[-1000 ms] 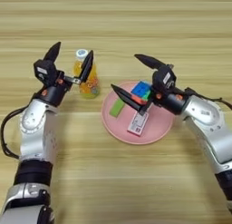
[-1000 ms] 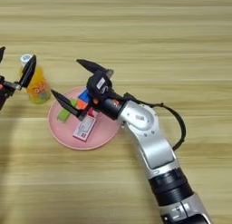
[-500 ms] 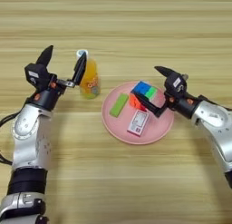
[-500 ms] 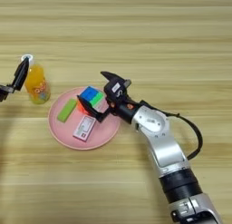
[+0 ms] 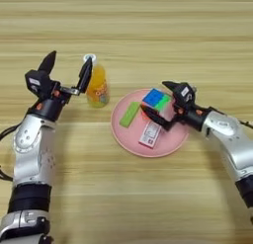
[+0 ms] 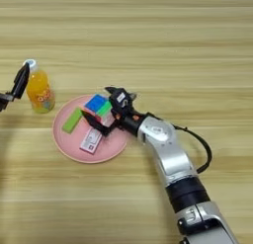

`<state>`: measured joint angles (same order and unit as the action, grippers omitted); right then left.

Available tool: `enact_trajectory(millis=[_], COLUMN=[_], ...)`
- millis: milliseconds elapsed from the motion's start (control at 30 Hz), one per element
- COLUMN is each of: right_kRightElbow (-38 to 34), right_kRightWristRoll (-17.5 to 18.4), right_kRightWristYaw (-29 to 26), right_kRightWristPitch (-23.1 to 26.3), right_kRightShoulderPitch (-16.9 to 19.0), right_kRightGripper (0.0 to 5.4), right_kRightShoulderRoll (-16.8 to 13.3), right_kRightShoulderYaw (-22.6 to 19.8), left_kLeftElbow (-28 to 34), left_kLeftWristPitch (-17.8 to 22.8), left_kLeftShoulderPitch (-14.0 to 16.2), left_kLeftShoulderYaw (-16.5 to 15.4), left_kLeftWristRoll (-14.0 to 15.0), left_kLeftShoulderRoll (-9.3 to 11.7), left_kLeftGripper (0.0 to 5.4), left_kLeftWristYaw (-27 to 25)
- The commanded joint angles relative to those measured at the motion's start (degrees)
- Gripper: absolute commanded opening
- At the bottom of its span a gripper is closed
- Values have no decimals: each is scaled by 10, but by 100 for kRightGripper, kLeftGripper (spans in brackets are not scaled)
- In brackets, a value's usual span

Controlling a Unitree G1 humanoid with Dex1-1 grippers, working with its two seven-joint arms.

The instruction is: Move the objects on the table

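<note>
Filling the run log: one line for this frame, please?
left gripper: open, beside orange-juice bottle | right gripper: open around multicoloured puzzle cube | round pink plate: cube, green bar, pink-and-white box

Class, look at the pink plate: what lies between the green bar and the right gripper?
Between the green bar and the right gripper lies the puzzle cube, with the pink-and-white card box just below, clearest in the left eye view.

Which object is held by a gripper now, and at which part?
Nothing is held. The left gripper is open beside the small orange-juice bottle. The right gripper is open around the multicoloured puzzle cube on the round pink plate.
</note>
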<state>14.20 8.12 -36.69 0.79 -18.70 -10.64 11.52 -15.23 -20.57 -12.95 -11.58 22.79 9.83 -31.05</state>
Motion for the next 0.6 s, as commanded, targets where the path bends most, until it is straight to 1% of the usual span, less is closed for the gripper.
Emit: enact_trajectory(millis=[33,133,267,600], right_kRightElbow=[20,34,61,85], right_kRightWristRoll=[-1,-1,-14,-28], right_kRightWristYaw=[-5,-1,14,9], right_kRightWristPitch=[9,10,2,5], right_kRightShoulderPitch=[-15,-20,-29,-28], right_kRightGripper=[540,540,540,540], right_kRightShoulderRoll=[5,8,9,16], right_kRightShoulderYaw=[-1,-5,-9,-1], left_kLeftElbow=[2,3,3,7], left_kLeftWristPitch=[4,4,3,4], left_kLeftShoulderPitch=[4,4,5,6], left_kLeftShoulderYaw=[3,4,4,9], left_kLeftWristRoll=[-6,-6,-6,-4], left_kLeftShoulderRoll=[0,0,0,-1], left_kLeftGripper=[539,539,539,539], left_kLeftWristYaw=[3,3,4,4])
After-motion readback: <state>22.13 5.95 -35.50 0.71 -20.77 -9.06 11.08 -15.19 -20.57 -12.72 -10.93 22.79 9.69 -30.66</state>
